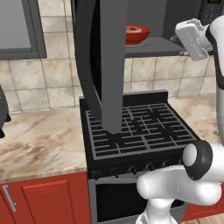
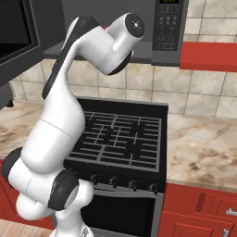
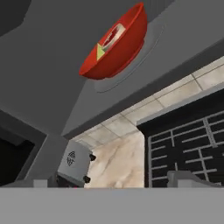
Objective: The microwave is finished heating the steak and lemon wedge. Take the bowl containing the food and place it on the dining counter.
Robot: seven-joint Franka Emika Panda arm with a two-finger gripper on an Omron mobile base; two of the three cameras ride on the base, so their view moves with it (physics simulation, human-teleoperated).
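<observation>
Microwave hangs over the black stove with its door swung wide, the door's lower edge hanging down in front of the stove grates. Inside the microwave, the red bowl sits on the round turntable, back from the cavity's front lip, with bare grey floor on either side of it. In the hand view the bowl holds the steak and the lemon wedge side by side. The gripper stands fully open, holds nothing, and sits outside the microwave's front lip, well apart from the bowl. From the left base view the hand sits at the right end of the microwave opening, beside the button panel.
</observation>
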